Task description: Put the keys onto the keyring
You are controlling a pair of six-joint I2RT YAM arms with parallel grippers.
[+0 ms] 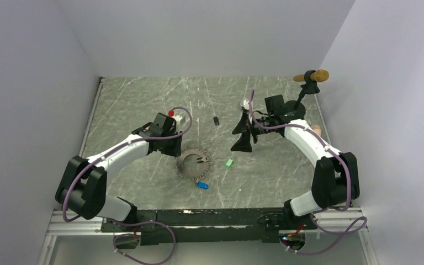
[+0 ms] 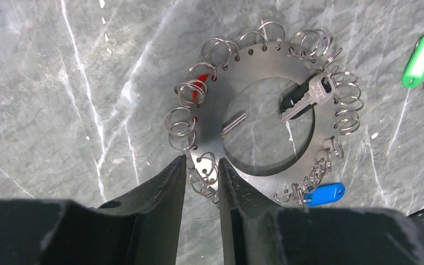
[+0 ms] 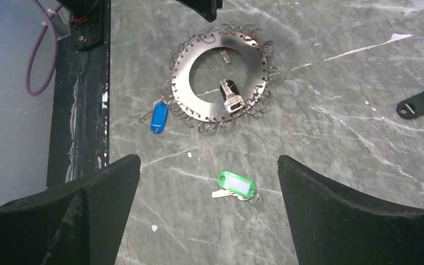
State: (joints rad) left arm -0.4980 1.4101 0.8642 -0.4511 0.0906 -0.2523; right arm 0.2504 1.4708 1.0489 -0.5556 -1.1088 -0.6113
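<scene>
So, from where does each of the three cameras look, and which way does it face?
Top external: above and behind, looking down on the table; both arms show.
Left wrist: looks down on the keyring; left pincer at its edge.
Right wrist: looks down on the green key; right pincer wide open.
Shared: all see keyring, green key, blue key.

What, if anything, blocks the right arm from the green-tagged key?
Probably nothing, so likely yes: the right end effector is open, the green-tagged key lies loose on the table between its fingers in the wrist view, clear of the keyring.
</scene>
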